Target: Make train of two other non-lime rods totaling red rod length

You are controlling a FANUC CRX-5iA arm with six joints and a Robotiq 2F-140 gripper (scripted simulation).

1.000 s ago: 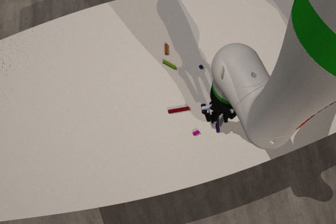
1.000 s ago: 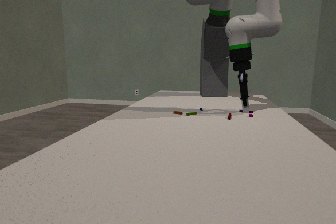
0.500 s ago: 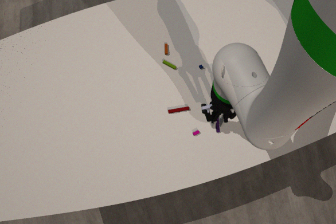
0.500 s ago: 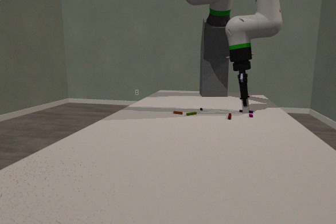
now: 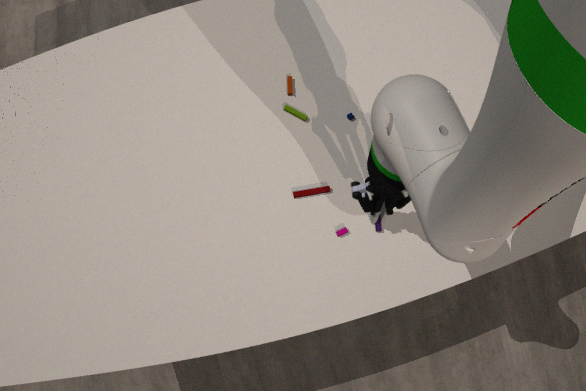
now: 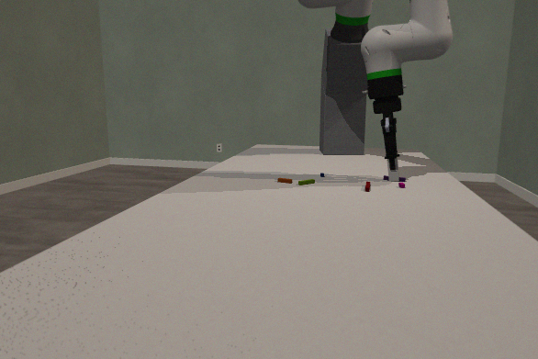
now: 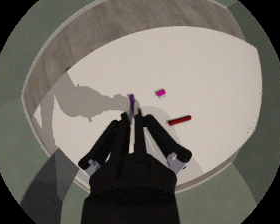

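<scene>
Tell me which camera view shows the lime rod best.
The top view: the lime rod lies fully visible, near the orange rod. The exterior view shows it small and far away; the wrist view misses it.

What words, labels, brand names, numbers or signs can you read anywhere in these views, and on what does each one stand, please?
None can be read in any view.
The arm shows only plain white shells and green bands, no legible brand.
The red rod, lime rod, orange rod and magenta rod carry no markings.
The wall outlet is too small to show any text.
</scene>
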